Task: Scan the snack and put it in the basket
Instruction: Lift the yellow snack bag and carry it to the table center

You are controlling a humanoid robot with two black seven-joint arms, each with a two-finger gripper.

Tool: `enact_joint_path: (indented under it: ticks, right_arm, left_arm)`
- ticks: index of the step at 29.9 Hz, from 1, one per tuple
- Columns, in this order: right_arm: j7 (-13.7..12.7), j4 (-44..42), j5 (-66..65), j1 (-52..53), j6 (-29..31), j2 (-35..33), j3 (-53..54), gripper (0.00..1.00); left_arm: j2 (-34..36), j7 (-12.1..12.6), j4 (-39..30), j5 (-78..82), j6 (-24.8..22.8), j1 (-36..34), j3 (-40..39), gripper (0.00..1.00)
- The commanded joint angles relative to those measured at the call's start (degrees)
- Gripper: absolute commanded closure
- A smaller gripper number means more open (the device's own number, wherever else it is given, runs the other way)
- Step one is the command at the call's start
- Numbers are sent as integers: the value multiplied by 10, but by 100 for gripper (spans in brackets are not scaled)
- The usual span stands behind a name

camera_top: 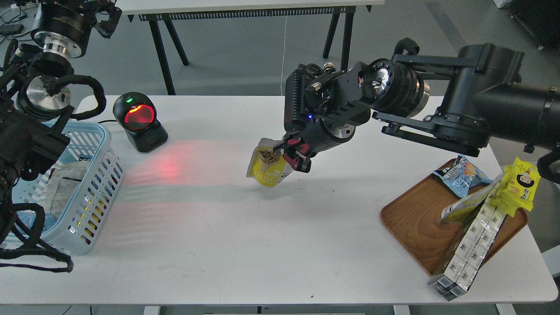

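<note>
Our right gripper (286,154) pinching the snack (267,169) by its upper edge, pouch hanging tilted above the white table (245,245) — scanner (139,121) glowing red beyond, basket (83,197) at far left, our left gripper's state we cannot tell.

Snack (267,168) is clamped by right gripper (286,154), lifted off the table (245,245). Held right of the scanner (139,121); basket (94,183) sits left of the scanner.

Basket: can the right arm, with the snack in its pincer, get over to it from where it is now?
Probably yes. The right pincer holds the snack above bare table, with nothing standing between it and the basket. The scanner sits farther back, off the straight path. Whether the arm stretches that far is uncertain.
</note>
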Motion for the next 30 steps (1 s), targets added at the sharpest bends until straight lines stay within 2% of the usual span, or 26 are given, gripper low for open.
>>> enact_joint_path:
  ticks: [1, 11, 30]
  right_arm:
    - [0, -18, 0, -8, 1, 34, -3, 100]
    - [0, -66, 0, -23, 2, 94, -7, 100]
    - [0, -66, 0, -32, 2, 95, -8, 99]
  left_arm:
    - [0, 0, 0, 0, 0, 0, -1, 0]
    - [0, 0, 0, -1, 0, 1, -2, 0]
    - [0, 1, 0, 3, 0, 7, 6, 0]
